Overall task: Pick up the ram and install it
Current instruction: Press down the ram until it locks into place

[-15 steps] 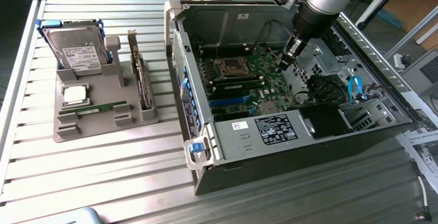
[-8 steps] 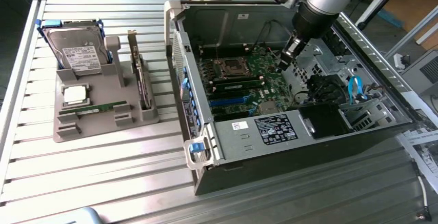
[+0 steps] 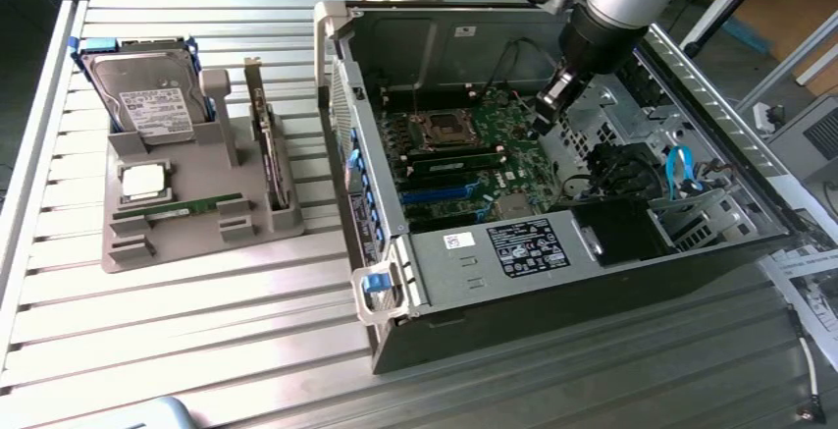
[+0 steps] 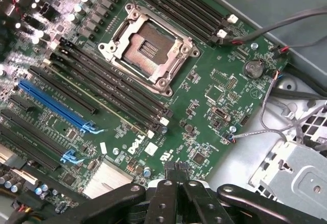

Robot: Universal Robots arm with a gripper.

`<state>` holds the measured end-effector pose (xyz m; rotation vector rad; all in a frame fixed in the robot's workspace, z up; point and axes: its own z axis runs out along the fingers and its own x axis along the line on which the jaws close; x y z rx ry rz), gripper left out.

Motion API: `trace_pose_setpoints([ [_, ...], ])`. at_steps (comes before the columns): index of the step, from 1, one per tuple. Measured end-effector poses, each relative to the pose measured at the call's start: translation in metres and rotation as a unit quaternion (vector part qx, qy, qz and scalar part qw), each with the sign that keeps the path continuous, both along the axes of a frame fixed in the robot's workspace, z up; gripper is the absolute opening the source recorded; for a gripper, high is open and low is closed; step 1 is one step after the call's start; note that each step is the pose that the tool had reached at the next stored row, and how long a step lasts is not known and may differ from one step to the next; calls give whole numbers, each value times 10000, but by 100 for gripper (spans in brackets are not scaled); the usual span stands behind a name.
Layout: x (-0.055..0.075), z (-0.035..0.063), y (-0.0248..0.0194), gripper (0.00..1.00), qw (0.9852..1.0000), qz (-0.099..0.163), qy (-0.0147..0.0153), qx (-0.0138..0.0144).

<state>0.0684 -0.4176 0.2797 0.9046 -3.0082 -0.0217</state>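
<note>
Ram (image 3: 177, 206) lay in the gray holder (image 3: 196, 242) on the counter (image 3: 196, 350) in the exterior view; the wrist view showed the gripper (image 4: 177, 169) with jaws closed and empty above the motherboard (image 4: 204, 112).

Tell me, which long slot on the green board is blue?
The single blue slot, lying beyond the black slots next to the empty processor socket. Every other long slot is black.

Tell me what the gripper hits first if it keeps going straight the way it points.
Most likely the green motherboard, on bare board near the Dell logo beside the CPU socket. The shut gripper holds nothing and aims down at it; exact depth is unclear.
</note>
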Motion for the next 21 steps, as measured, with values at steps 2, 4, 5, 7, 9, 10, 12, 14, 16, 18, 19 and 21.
trace_pose_setpoints([
  [2,0,-1,0,11,10000,-97,0,0],
  [4,0,-2,0,11,9999,-168,0,0],
  [5,0,-3,0,11,9998,-203,0,0],
  [7,0,-4,0,11,9996,-277,0,0],
  [9,0,-4,0,11,9994,-346,0,0],
  [10,0,-5,0,11,9993,-383,0,0],
  [12,0,-5,0,11,9990,-457,0,0],
  [14,0,-6,0,11,9986,-530,0,0],
  [16,0,-7,0,11,9981,-609,0,0],
  [18,0,-7,0,11,9977,-683,0,0],
  [19,0,-8,0,11,9974,-722,0,1],
  [21,0,-8,0,11,9967,-806,0,0],
])
